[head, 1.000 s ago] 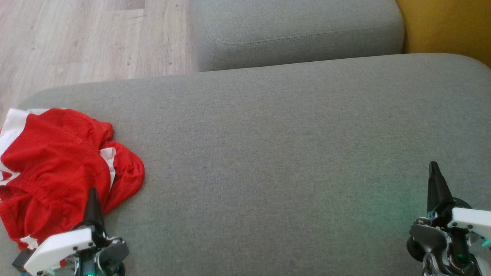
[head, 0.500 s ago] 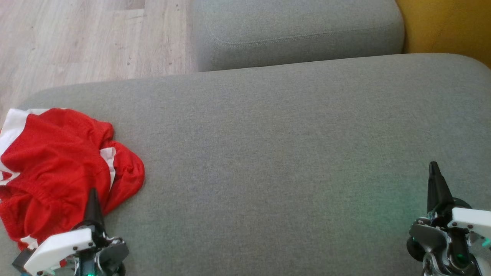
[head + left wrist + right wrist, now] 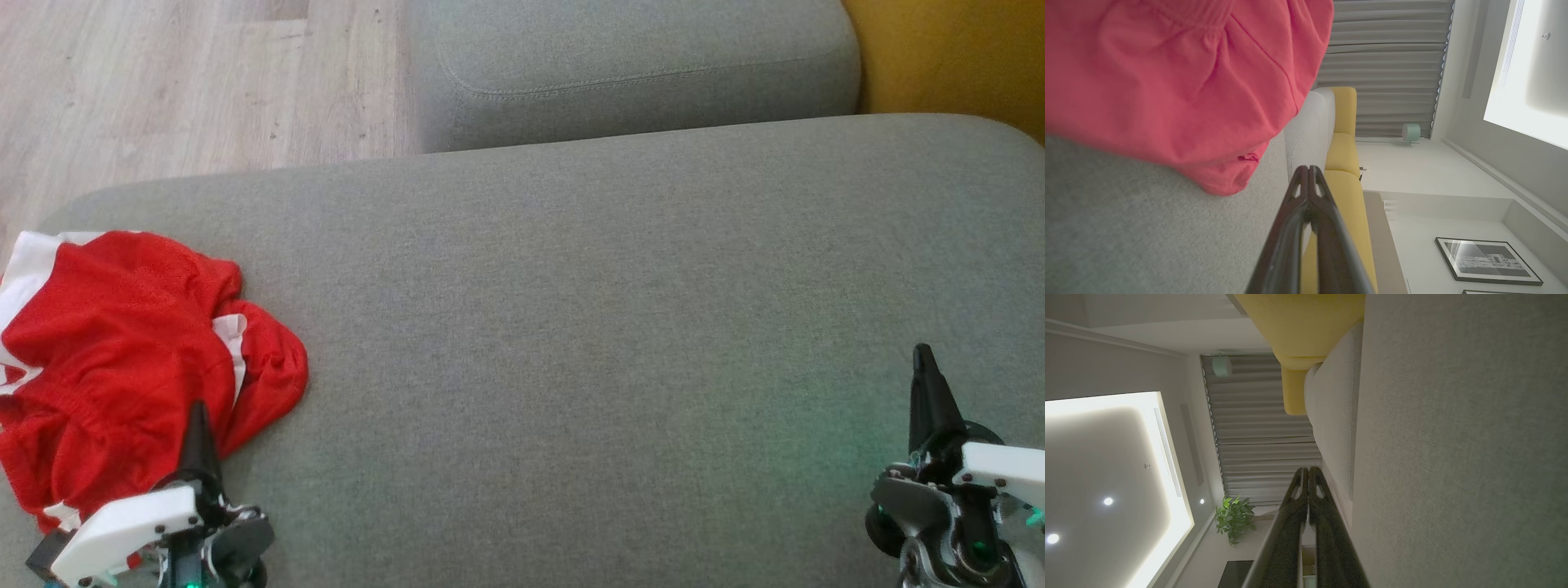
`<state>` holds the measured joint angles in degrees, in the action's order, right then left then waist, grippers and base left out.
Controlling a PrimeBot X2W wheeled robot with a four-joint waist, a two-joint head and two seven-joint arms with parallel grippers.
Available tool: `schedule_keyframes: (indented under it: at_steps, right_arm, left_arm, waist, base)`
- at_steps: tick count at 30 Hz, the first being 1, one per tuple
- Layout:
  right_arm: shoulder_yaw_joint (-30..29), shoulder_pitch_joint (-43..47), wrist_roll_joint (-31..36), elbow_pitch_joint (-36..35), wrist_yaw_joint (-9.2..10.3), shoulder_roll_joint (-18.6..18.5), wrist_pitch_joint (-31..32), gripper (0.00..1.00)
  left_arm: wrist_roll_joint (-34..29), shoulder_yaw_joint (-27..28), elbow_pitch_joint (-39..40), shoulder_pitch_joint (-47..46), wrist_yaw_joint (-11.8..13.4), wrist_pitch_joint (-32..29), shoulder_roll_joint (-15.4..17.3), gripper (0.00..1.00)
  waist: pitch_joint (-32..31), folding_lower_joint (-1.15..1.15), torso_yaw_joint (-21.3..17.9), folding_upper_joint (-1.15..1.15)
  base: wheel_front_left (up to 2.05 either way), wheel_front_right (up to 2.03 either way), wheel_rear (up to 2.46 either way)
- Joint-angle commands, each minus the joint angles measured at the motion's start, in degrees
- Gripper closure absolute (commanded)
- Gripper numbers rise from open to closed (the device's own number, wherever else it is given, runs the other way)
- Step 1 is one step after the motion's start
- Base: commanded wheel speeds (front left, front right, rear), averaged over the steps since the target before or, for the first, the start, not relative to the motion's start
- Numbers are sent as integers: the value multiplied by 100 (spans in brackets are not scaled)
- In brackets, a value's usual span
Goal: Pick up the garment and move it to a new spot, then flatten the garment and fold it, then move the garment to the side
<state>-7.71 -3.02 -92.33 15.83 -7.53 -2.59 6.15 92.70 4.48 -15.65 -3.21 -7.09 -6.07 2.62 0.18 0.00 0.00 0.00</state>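
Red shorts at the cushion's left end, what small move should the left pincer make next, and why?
Probably open the left pincer and ease it onto the red shorts: its jaws are shut and empty, tip beside the crumpled cloth lying on the grey cushion.

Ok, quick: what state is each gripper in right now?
Left gripper: closed, holding nothing, next to the red garment.
Right gripper: closed, holding nothing.
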Motion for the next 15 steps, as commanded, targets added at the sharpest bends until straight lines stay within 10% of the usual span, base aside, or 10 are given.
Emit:
schedule_keyframes:
  at_steps: [1,15]
  right_arm:
    - [121,-316,14,-180,4,-29,33,100]
    - [121,-316,14,-180,4,-29,32,100]
  left_arm:
    - [-52,202,162,-298,-40,-40,26,100]
    - [-52,202,162,-298,-40,-40,26,100]
  waist:
    - [0,0,0,0]
    - [0,0,0,0]
  base:
    - [0,0,0]
    - [0,0,0]
